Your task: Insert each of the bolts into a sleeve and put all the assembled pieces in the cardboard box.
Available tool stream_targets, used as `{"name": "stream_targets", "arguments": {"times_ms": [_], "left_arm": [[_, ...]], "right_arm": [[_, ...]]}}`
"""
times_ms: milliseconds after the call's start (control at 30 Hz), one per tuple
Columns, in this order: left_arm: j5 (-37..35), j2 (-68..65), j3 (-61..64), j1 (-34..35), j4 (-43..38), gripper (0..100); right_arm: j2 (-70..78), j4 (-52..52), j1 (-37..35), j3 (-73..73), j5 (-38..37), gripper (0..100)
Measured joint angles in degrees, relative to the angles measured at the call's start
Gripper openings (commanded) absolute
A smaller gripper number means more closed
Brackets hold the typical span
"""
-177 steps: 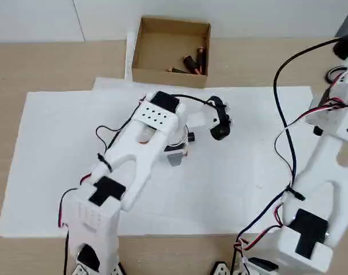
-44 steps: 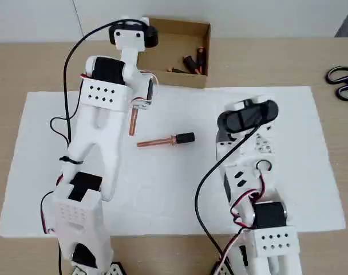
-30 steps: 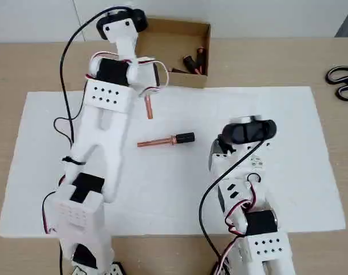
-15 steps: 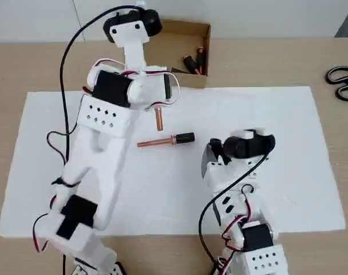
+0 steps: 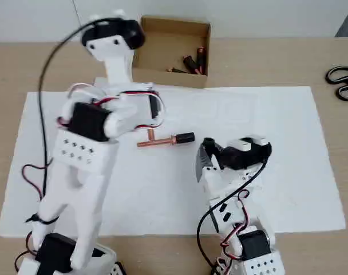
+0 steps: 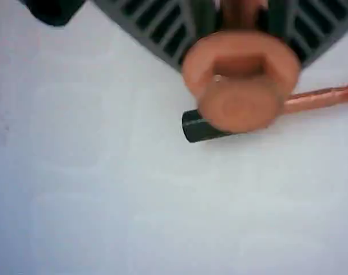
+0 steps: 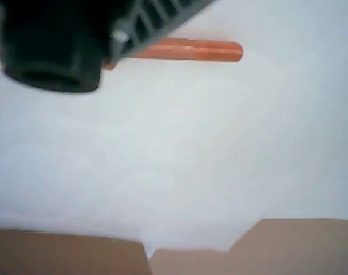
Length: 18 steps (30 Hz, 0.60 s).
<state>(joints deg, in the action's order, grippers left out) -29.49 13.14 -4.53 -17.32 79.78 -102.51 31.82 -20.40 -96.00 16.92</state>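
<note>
My left gripper [image 5: 151,130] is shut on a copper bolt [image 5: 151,135] that hangs shank-up, its hex head [image 6: 240,86] just above the white sheet. Right under it lies another copper bolt [image 5: 155,142] with a black sleeve [image 5: 185,137] at its end; the left wrist view shows that sleeve [image 6: 200,127] and the shank [image 6: 325,97]. My right gripper [image 5: 204,156] stands just right of the lying piece, shut on a black sleeve [image 7: 51,54], with the lying bolt [image 7: 185,50] behind it. The cardboard box [image 5: 141,46] at the back holds several assembled pieces [image 5: 191,62].
A white sheet [image 5: 277,143] covers the middle of the wooden table. Scissors [image 5: 341,77] lie at the far right edge. The left arm's body stretches over the sheet's left half.
The left arm has carried its bolt from beside the box down to the lying bolt. The right arm has drawn back and turned left toward that piece.
</note>
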Motion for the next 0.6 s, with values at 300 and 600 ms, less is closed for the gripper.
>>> {"name": "stream_targets", "arguments": {"times_ms": [300,600], "left_arm": [[-0.09,-0.09,16.7,-7.38,-23.74,0],[-0.44,0.0,16.7,-10.37,-24.53,0]], "right_arm": [[0.0,0.0,-1.49,0.0,0.0,0.4],[0.0,0.0,-3.16,0.0,-0.18,0.4]]}}
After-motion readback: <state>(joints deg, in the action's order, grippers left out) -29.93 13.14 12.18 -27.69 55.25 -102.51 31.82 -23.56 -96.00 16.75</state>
